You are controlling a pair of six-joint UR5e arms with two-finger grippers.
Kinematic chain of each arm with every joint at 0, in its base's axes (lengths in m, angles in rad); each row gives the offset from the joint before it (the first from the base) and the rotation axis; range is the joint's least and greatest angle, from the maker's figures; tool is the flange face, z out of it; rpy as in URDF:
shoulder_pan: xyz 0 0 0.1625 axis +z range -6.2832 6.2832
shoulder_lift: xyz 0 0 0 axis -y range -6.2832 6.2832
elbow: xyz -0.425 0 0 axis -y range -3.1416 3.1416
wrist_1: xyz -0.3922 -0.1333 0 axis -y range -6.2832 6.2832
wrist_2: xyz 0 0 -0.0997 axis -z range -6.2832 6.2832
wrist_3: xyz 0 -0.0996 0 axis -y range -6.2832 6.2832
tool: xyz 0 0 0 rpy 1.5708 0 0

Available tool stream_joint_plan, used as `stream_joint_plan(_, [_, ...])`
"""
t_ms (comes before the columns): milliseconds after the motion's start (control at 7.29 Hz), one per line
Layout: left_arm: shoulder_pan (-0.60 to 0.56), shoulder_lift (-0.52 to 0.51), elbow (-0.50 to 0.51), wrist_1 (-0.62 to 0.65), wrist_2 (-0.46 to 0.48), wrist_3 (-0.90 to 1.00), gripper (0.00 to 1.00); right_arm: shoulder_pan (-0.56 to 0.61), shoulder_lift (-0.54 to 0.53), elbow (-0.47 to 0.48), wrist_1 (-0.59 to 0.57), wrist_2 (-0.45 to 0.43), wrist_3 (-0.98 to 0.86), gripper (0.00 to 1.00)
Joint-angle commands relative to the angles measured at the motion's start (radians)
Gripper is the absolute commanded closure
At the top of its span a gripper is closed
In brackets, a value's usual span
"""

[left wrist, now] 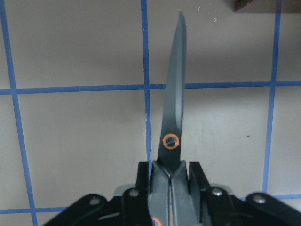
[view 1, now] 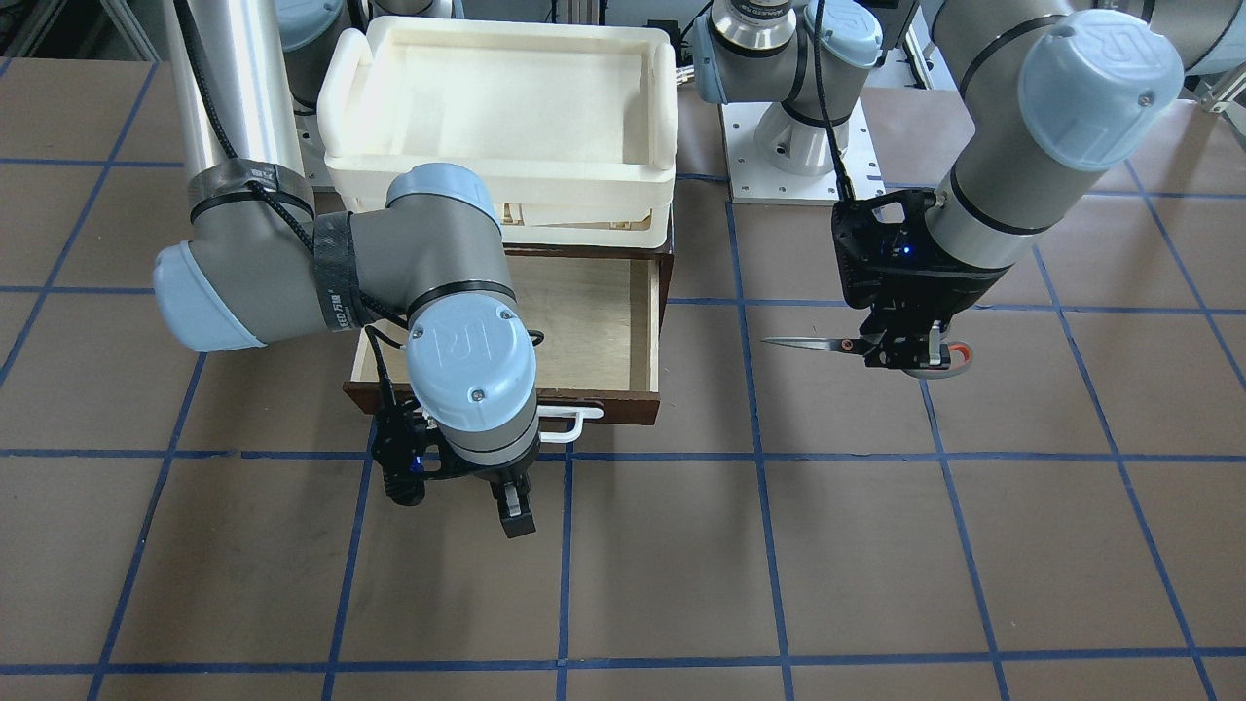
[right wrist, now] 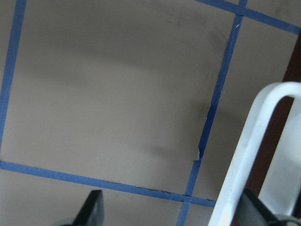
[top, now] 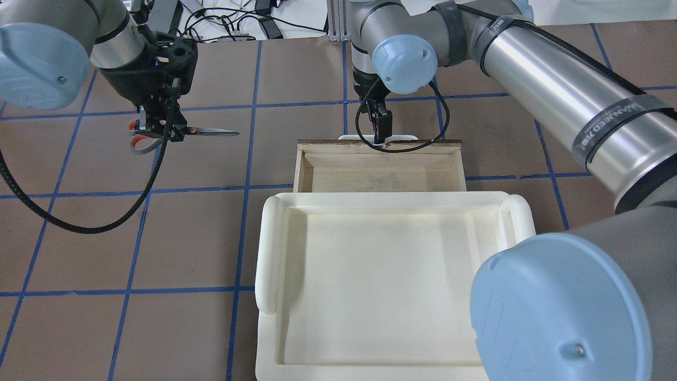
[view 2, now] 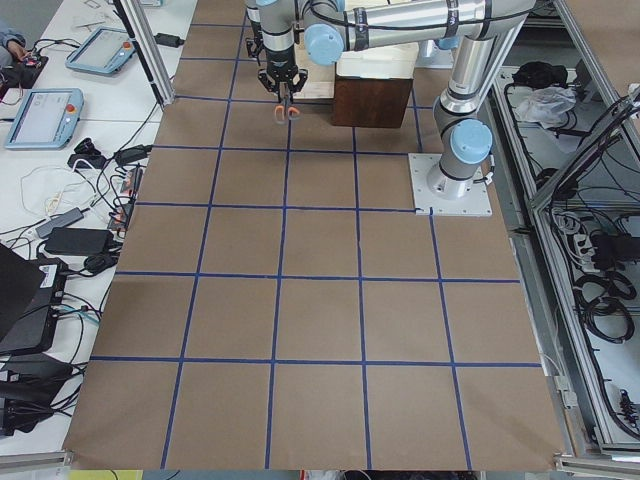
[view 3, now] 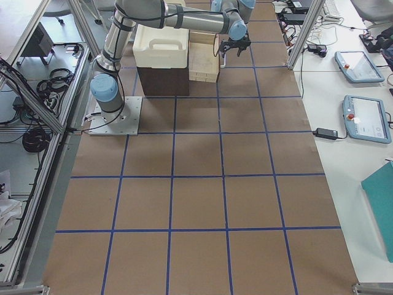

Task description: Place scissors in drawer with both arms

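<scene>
We see the scissors held off the bench, well to the robot's left of the open drawer. Their slim silver blades are shut and point toward it. An orange ring marks the pivot, and the grey loops are lined orange-red. The left end effector pinches them just behind the pivot. The right end effector is spread wide at the drawer's white handle.

Loops of scissors partly hidden by left end effector, drawer handle cut off
</scene>
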Motion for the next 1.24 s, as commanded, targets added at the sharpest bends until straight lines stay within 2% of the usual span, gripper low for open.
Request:
stream_joint_plan(0, [-0.009, -0.001, 0.005, -0.001, 0.001, -0.001, 1.00, -0.003, 0.001, -0.001, 0.000, 0.000, -0.007, 0.00])
stream_joint_plan(412, [-0.009, 0.000, 0.006, -0.001, 0.002, 0.000, 1.00, -0.004, -0.014, -0.007, 0.002, 0.003, -0.005, 0.00])
stream_joint_plan(824, [-0.009, 0.000, 0.006, -0.001, 0.002, 0.000, 1.00, -0.003, -0.112, -0.009, 0.014, -0.027, -0.007, 0.00])
stream_joint_plan(961, [-0.009, 0.000, 0.006, -0.001, 0.002, 0.000, 1.00, -0.004, -0.153, -0.009, 0.024, -0.070, -0.040, 0.00])
stream_joint_plan(1098, [-0.009, 0.000, 0.006, -0.003, 0.001, 0.000, 1.00, -0.006, -0.202, 0.007, 0.028, -0.104, -0.209, 0.00])
